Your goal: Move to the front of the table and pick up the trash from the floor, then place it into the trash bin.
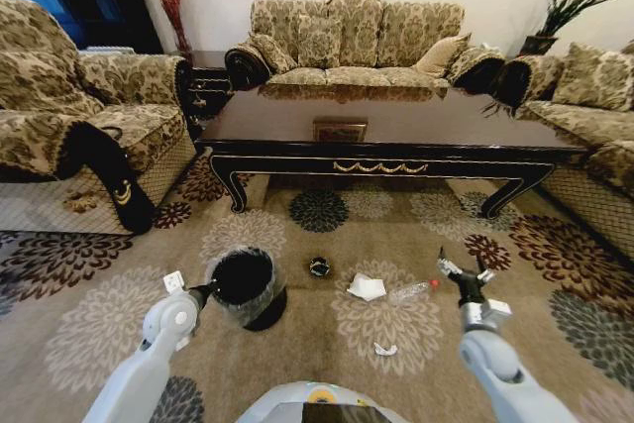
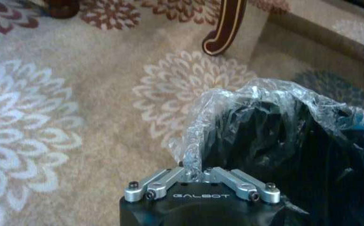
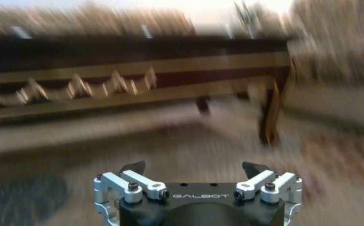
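Right gripper (image 1: 465, 275) spread wide, empty, just beside the bottle (image 1: 411, 291).
Left gripper (image 2: 196, 175) pinches trash bin (image 1: 246, 289) liner; approach bottle squarely.

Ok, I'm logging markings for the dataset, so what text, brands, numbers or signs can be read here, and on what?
"GALBOT" on the left gripper body, beside the trash bin.
"GALBOT" on the right gripper body, facing the table.
The small plaque on the table top: too small to read.
The bottle on the floor: no readable label.
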Robot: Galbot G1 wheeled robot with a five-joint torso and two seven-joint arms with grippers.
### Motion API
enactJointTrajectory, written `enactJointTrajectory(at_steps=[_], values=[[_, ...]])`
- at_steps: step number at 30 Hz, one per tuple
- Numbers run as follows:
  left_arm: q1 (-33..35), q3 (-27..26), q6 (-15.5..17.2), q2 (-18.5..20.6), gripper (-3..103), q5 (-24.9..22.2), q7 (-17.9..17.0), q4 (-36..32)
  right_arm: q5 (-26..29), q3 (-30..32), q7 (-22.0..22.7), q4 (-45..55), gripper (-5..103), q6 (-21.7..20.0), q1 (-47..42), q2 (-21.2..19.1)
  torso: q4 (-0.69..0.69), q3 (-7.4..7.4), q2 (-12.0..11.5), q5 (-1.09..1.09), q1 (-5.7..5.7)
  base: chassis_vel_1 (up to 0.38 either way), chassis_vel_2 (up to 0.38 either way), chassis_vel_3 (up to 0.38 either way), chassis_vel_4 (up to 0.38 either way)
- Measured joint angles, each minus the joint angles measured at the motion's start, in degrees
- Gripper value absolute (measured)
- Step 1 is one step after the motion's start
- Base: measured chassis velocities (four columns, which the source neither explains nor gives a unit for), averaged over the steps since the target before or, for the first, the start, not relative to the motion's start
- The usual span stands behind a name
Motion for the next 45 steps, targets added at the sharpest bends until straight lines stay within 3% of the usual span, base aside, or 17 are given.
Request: enactJointTrajectory(at_steps=[1, 6, 9, 11, 14, 16, 18, 19, 21, 24, 27, 36, 45], values=[[0.09, -0.99, 0.18, 1.1, 4, -1.99, -1.12, -1.18, 4.23, -2.49, 3.35, 1.0, 100, -2.22, -0.49, -0.52, 0.0, 0.0, 0.0, 0.0, 0.0, 0.0, 0.0, 0.0, 0.0], [-0.33, -3.5, 0.55, 4.05, 4, -6.54, -2.62, -4.97, 9.6, -6.05, 8.1, 3.25, 100, -6.79, -1.21, -1.85, 0.04, 0.0, 0.0, 0.0, 0.0, 0.0, 0.0, 0.0, 0.0], [-1.96, -6.09, 0.57, 7.15, 4, -10.18, -3.91, -9.22, 14.73, -7.5, 14.73, 5.69, 100, -12.99, -1.02, -3.43, -0.01, 0.0, 0.0, 0.02, 0.0, 0.0, 0.0, 0.0, 0.0], [-1.96, -6.09, 0.57, 7.15, 4, -10.18, -3.91, -9.22, 14.73, -7.5, 14.73, 5.69, 100, -12.99, -1.02, -3.43, -0.01, 0.0, 0.0, 0.02, 0.0, 0.0, 0.0, 0.0, 0.0], [-1.32, -7.06, 0.76, 8.39, 4, -11.24, -4.56, -13.61, 20.07, -6.88, 18.6, 8.93, 100, -16.33, -0.51, -7.57, 0.03, 0.0, 0.0, 0.01, 0.0, 0.0, 0.0, 0.0, 0.0], [-1.22, -7.08, 0.78, 8.39, 4, -11.23, -4.59, -13.93, 21.11, -6.69, 19.22, 9.54, 100, -17.09, -0.5, -8.06, 0.04, 0.0, 0.0, 0.0, 0.0, 0.0, 0.0, 0.0, 0.0], [-1.07, -7.22, 0.8, 8.17, 4, -11.11, -4.7, -15.22, 31.56, -5.7, 24.93, 13.79, 100, -24.85, -0.44, -10.42, 0.03, 0.0, 0.0, -0.01, 0.0, 0.0, 0.0, 0.0, 0.0], [-1.07, -7.22, 0.8, 8.17, 4, -11.11, -4.7, -15.22, 31.56, -5.7, 24.93, 13.79, 100, -24.85, -0.44, -10.42, 0.03, 0.0, 0.0, -0.01, 0.0, 0.0, 0.0, 0.0, 0.0], [-1.33, -7.79, 0.8, 8.19, 4, -11.07, -4.77, -16.36, 43.37, -4.49, 30.59, 17.79, 100, -32.61, 0.78, -10.77, 0.0, 0.0, 0.0, -0.02, 0.0, 0.0, 0.0, 0.0, 0.0], [-1.44, -8.78, 0.84, 8.56, 4, -11.57, -4.89, -17.04, 46.74, -4.67, 32.6, 18.01, 100, -33.95, 2.22, -9.77, 0.01, 0.0, 0.0, -0.02, 0.0, 0.0, 0.0, 0.0, 0.0], [-1.31, -12.65, 1.12, 11.21, 4, -14.81, -5.45, -18.3, 55.22, -6.18, 40.36, 16.21, 100, -37.24, 5.57, -6.76, 0.03, 0.0, 0.0, -0.01, 0.0, 0.0, 0.0, 0.0, 0.0], [-1.83, -21.14, 2.2, 18.1, 4, -24.91, -7.73, -18.24, 56.8, -8.8, 47.07, 7.09, 100, -40.91, 9.23, -0.44, 0.01, 0.0, 0.0, 0.0, 0.0, 0.0, 0.0, 0.0, 0.0], [-2.04, -21.07, 2.54, 18.9, 4, -26.29, -8.87, -17.48, 52.51, -11.06, 44.33, 0.58, 100, -40.18, 11.06, 5.14, 0.01, 0.0, 0.0, 0.0, 0.0, 0.0, 0.0, 0.0, 0.0]])
